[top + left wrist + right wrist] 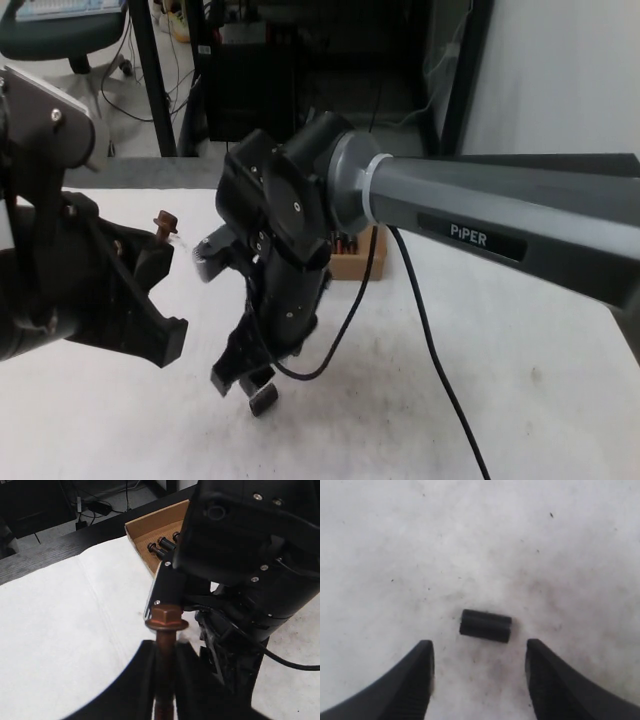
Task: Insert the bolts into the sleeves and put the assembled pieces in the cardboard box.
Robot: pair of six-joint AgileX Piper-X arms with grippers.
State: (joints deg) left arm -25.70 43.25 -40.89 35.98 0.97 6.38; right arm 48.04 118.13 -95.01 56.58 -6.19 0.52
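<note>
Left gripper [165,656] was clamped tight on the shank of a copper-coloured flanged hex bolt [166,619]. The head stuck out past the fingertips and was held up off the bench, near the right arm's wrist housing. Right gripper [479,652] pointed down at the white cover sheet [470,535], jaws wide apart, nothing in them. 1 black sleeve [485,625] lay on its side on the sheet, in line with the gap between the 2 fingers [417,680], just off the tips and touching neither. Cardboard box [142,527] sat at the far side of the sheet, partly hidden behind the right arm. 3 bolt pieces [161,542] with dark bodies lay side by side inside it.
</note>
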